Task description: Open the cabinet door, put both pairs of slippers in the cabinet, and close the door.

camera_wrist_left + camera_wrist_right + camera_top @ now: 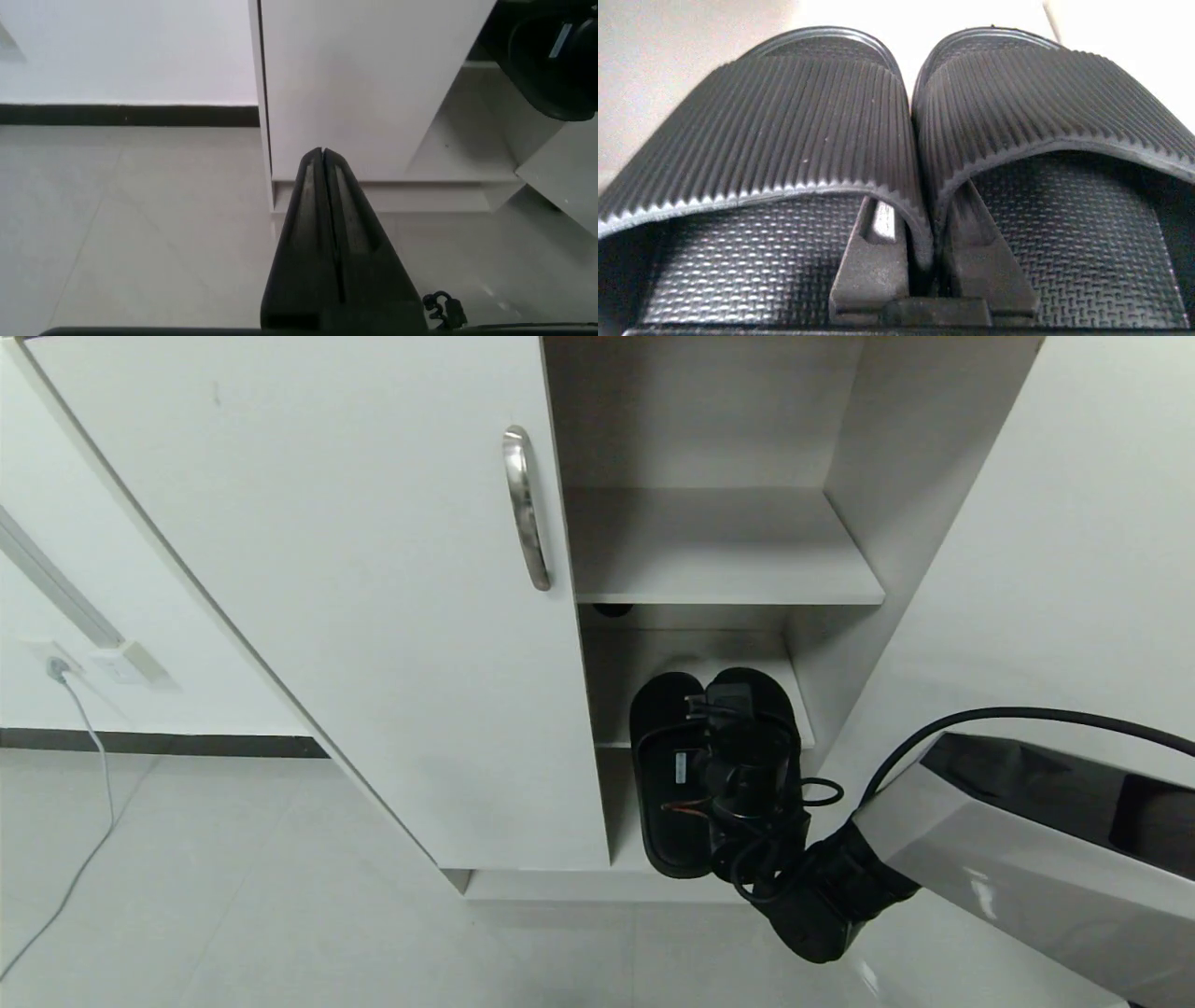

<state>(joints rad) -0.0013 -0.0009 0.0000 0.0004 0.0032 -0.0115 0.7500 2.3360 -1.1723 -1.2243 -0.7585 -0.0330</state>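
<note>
The first step looks done: the right-hand door (pixel 1027 569) of the tall white laminate cabinet (pixel 709 590) stands swung open, while its left-hand door (pixel 327 569), with the curved metal handle (pixel 526 509), is closed. The stowing is under way. The right gripper (pixel 698 707) holds the pair of black ribbed rubber slippers (pixel 665 775) at the mouth of the cabinet's lower part, toes pointing to the far side. Its jaws are clamped on the two inner edges where the slippers meet, so both are carried as one. Whether the soles already rest on a shelf or hang just above one cannot be told, so I judge this pair as nearly placed but not yet released. The left gripper (pixel 322 155) sits low over the pale tiled floor (pixel 280 915), near the base of the closed left door, with its jaws pressed together on nothing. Where the second pair stands in the task cannot be judged from here. As I read it, what remains is setting this pair down, seeing to the other pair, and closing the right door.
</note>
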